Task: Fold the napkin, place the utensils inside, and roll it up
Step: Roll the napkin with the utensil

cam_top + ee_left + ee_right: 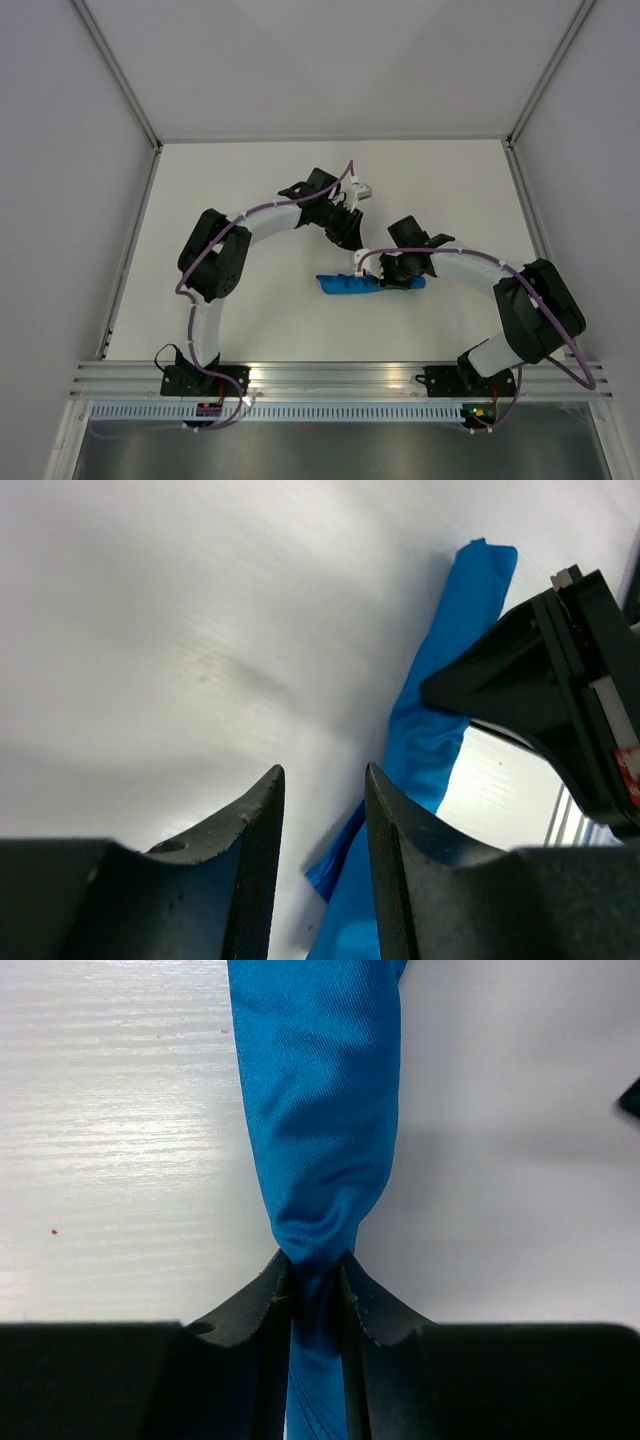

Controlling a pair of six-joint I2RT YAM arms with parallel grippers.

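Note:
The bright blue napkin (348,285) lies on the white table as a narrow roll, running left to right at the centre. My right gripper (402,276) is shut on its right end; in the right wrist view the jaws (315,1272) pinch the cloth (315,1090), which stretches away from them. My left gripper (350,236) is open and empty, just behind the roll. In the left wrist view its jaws (325,795) stand apart over bare table, with the napkin (440,710) to their right and the right gripper (560,700) beyond. The utensils are hidden.
White walls with metal corner posts (120,80) enclose the table on the left, back and right. An aluminium rail (330,378) runs along the near edge between the arm bases.

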